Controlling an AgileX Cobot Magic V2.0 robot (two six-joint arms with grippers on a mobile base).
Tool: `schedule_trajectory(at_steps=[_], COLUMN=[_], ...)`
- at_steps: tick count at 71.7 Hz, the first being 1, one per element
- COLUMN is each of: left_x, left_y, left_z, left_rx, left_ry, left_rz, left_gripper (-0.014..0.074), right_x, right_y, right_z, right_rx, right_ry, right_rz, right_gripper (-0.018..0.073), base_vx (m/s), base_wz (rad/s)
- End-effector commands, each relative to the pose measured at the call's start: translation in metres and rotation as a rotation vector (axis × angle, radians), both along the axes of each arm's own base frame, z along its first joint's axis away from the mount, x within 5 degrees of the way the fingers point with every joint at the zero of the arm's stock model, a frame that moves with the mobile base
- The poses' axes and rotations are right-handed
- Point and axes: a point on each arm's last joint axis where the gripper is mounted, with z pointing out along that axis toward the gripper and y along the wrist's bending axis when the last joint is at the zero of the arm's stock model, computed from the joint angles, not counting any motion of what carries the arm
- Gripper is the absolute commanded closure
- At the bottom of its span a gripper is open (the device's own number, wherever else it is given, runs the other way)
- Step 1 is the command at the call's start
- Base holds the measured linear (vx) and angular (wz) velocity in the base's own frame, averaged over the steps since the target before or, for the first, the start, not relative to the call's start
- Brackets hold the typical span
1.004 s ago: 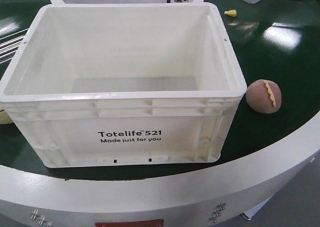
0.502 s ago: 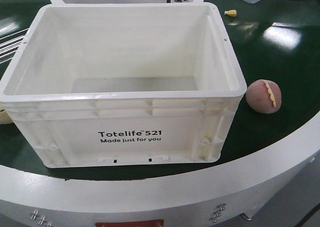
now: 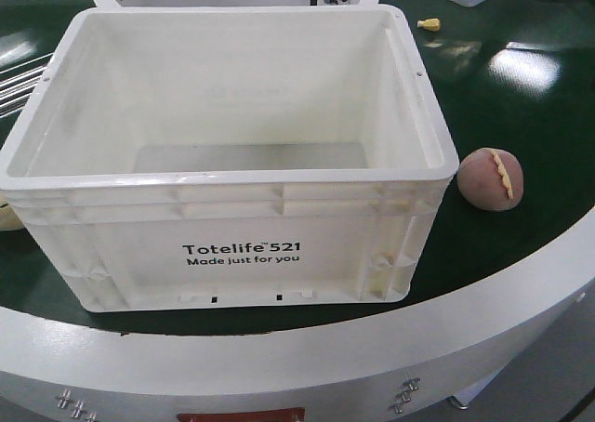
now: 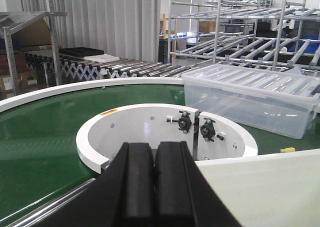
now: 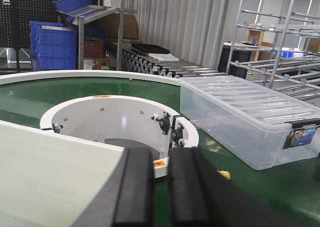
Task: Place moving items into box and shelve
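The white box [image 3: 232, 176], printed "Totelife 521", stands open and empty on the green belt. A reddish-brown moving item [image 3: 491, 178] with a jagged yellow stripe lies on the belt just right of it. A cream moving item [image 3: 6, 216] peeks out at the box's left, mostly hidden. Neither gripper shows in the front view. My left gripper [image 4: 155, 147] is shut on nothing, beside the box's wall [image 4: 260, 187]. My right gripper [image 5: 161, 187] has a narrow gap with the white inner ring's edge and belt behind it, right of the box's wall [image 5: 50, 177].
A tiny yellow cone [image 3: 429, 23] lies behind the box's right corner. A clear lidded bin [image 5: 250, 122] sits on the far belt. The white inner ring [image 4: 90, 147] is behind the box. Blue bins [image 5: 52, 47] and roller racks stand beyond.
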Motion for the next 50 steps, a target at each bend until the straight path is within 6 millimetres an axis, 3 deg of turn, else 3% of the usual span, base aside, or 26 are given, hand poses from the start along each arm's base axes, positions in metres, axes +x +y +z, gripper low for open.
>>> schedule_trajectory(at_steps=[1, 11, 19, 36, 50], left_x=[-0.004, -0.004, -0.004, -0.005, -0.016], left_y=[0.002, 0.002, 0.002, 0.002, 0.008], left_z=[0.021, 0.021, 0.022, 0.021, 0.025], left_rx=[-0.031, -0.03, -0.03, -0.026, 0.033], left_ry=[-0.121, -0.121, -0.125, -0.109, -0.139], left_rz=[0.009, 0.009, 0.009, 0.008, 0.047], left_gripper=[0.0319, 0.012, -0.0006, -0.0026, 0.0004], right_x=[-0.003, -0.003, 0.002, 0.009, -0.002], right_y=[-0.001, -0.001, 0.001, 0.002, -0.001], right_z=[0.02, 0.021, 0.018, 0.014, 0.018], right_rx=[0.022, 0.022, 0.017, 0.029, 0.008], right_ry=[-0.124, -0.125, -0.108, -0.077, -0.098], right_rz=[0.001, 0.001, 0.001, 0.0, -0.004], right_gripper=[0.0165, -0.006, -0.016, -0.0133, -0.0094], base_vx=[0.0, 0.0, 0.0, 0.0, 0.0], base_wz=[0.0, 0.0, 0.0, 0.0, 0.0])
